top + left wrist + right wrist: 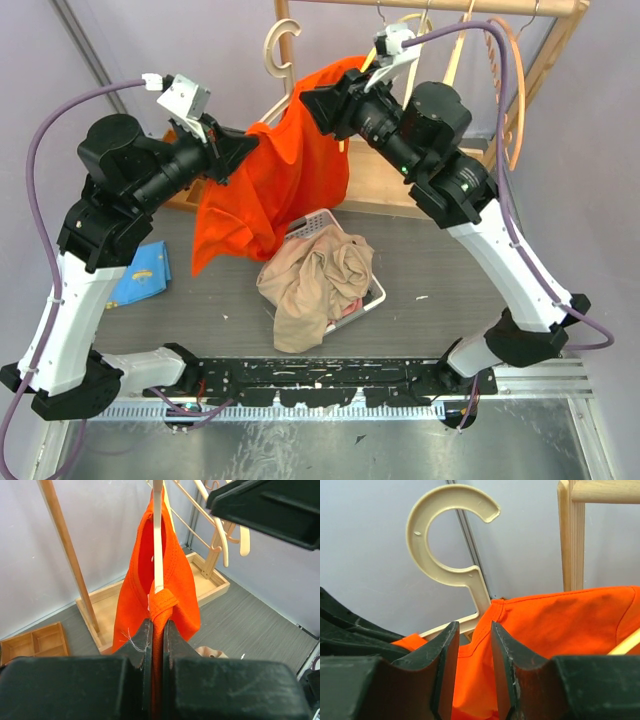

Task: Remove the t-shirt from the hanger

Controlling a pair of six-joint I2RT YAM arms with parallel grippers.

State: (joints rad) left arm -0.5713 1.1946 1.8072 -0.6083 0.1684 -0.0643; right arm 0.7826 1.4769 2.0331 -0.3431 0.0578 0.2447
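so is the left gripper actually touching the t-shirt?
Touching. Left wrist view shows the left gripper shut on a fold of the t-shirt.

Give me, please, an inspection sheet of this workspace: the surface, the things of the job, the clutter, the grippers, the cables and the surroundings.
Surface: grey table, ribbed, with small white specks.
Job's things: orange t-shirt draped on a cream plastic hanger, not yet off it.
Clutter: white basket with a beige cloth spilling over its rim; blue cloth at the left; wooden tray with compartments.
Grippers: left gripper shut on a fold of the t-shirt; right gripper open, at the collar beside the hanger's neck.
Cables: purple cables loop from both wrists; no snag seen.
Surroundings: wooden rack with spare hangers; pale walls.
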